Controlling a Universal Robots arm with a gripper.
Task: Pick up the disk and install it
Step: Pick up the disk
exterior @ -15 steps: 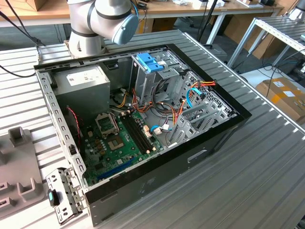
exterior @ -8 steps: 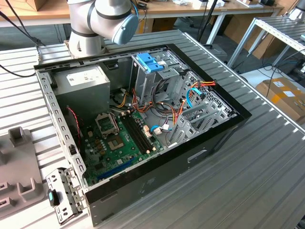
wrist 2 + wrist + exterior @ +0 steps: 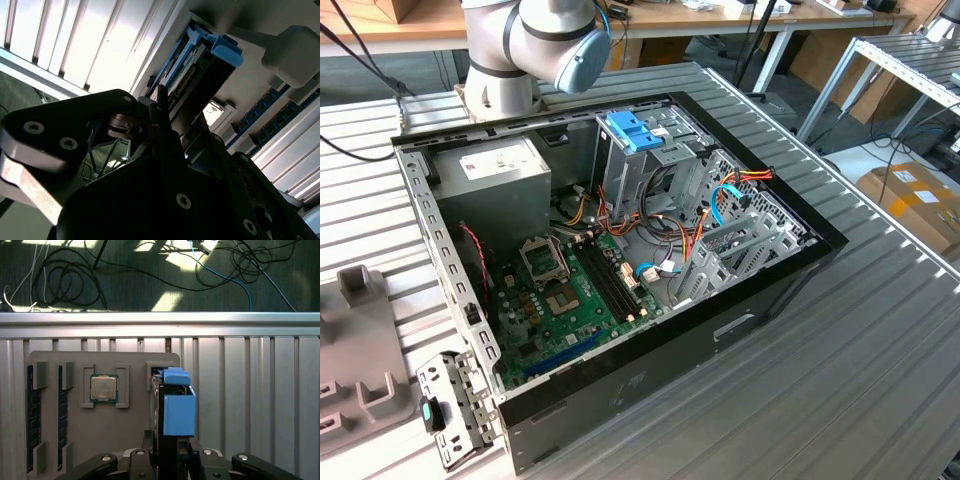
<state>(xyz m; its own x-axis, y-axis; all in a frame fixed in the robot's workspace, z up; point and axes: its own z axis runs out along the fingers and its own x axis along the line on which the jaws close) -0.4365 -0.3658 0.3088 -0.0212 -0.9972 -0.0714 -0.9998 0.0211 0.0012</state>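
First wrist view shows the disk standing on edge in its light-blue carrier. The gripper has its two fingers closed tight on the disk's sides. The disk is over a grey tray, beside a processor chip. The tray lies on a ribbed metal table. In the exterior view an open computer case stands on this table.

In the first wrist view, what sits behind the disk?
A grey tray, with a processor chip in one pocket and memory sticks in slots. The disk covers the pocket right behind it, so its contents cannot be seen.
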